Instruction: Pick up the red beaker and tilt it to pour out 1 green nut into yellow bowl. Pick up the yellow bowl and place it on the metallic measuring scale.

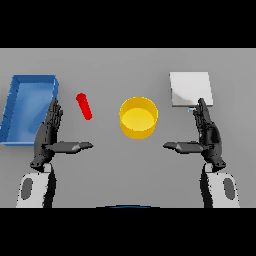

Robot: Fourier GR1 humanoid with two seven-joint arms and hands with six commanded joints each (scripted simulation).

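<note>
Both hands, left (49, 134) and right (207, 134), fingers straight; red beaker's (84, 106) contents unseen.

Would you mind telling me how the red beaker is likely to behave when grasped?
The red beaker looks slim and rounded, so it may roll if nudged. It seems tilted or lying, so contents could spill. Likely light.

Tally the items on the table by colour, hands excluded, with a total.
Red: 1, beaker
Yellow: 1, bowl
Blue: 1, tray
Metallic grey: 1, scale
Total: 4
</note>
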